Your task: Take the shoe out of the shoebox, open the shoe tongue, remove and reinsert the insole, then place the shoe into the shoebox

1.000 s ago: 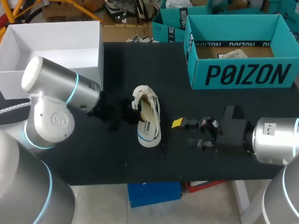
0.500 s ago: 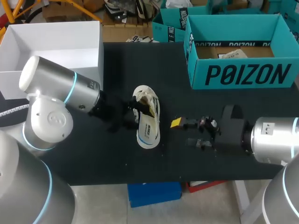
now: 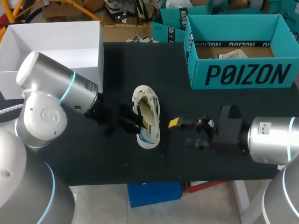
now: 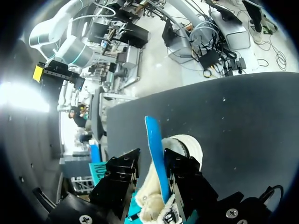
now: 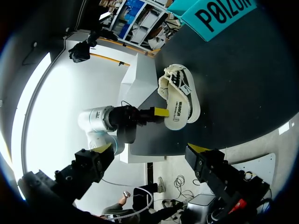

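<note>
Shoe (image 3: 146,122) lies centre frame on table (image 3: 93,158), outside shoebox (image 3: 243,74) at upper right. Our left gripper (image 4: 156,172) is closing on shoe insole. Our right gripper (image 3: 183,132) is spread wide and empty, right of shoe. Risk we judge: thin pinch slips, shoe tips over.

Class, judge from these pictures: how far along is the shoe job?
Done: the shoe lies on the table, outside the teal shoebox. In hand: the left jaws close on its insole; the right jaws stand open. Whether the insole has been out cannot be told. Left: boxing the shoe.
</note>
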`<state>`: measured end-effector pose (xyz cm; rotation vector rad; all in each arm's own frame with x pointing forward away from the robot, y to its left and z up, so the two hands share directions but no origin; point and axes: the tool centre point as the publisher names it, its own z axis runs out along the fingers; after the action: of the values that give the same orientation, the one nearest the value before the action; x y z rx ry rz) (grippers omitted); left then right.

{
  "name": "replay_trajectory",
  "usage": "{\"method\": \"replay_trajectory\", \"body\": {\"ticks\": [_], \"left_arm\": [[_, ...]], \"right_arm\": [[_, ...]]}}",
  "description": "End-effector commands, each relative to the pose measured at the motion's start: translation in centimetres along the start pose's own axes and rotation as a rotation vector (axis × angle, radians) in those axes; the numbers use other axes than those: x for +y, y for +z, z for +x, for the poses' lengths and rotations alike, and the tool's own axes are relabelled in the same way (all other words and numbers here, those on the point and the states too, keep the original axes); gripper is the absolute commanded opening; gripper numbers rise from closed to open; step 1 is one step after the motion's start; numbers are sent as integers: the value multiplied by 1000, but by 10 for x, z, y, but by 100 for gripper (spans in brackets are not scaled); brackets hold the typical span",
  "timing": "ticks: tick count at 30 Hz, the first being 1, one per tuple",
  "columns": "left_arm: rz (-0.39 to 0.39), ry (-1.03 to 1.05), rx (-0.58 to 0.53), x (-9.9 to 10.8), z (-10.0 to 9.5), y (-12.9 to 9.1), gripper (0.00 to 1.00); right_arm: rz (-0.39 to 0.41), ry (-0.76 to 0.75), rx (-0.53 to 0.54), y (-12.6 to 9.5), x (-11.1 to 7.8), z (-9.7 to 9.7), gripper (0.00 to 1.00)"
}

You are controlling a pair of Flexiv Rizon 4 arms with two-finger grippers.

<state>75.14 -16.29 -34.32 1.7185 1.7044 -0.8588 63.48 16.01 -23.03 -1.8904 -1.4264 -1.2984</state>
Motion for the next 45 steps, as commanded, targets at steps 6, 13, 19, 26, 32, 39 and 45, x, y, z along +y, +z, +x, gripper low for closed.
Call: {"method": "replay_trajectory", "body": {"ticks": [6,13,19,26,32,39,45], "left_arm": [[31,0,43,6,0,9,0],[16,-7,56,10,5,9,0],[-1,-24,66,15,12,10,0],[-24,-43,67,21,16,8,0],[-38,-53,58,24,14,7,0],[-30,-54,55,21,11,8,100],[-37,-54,63,19,11,2,100]], "right_arm": [[16,-2,34,-19,2,-6,100],[16,-2,34,-19,2,-6,100],[16,-2,34,-19,2,-6,100],[16,-2,34,-19,2,-6,100],[16,-2,34,-19,2,-6,100],[16,-2,34,-19,2,-6,100],[16,-2,34,-19,2,-6,100]]}}
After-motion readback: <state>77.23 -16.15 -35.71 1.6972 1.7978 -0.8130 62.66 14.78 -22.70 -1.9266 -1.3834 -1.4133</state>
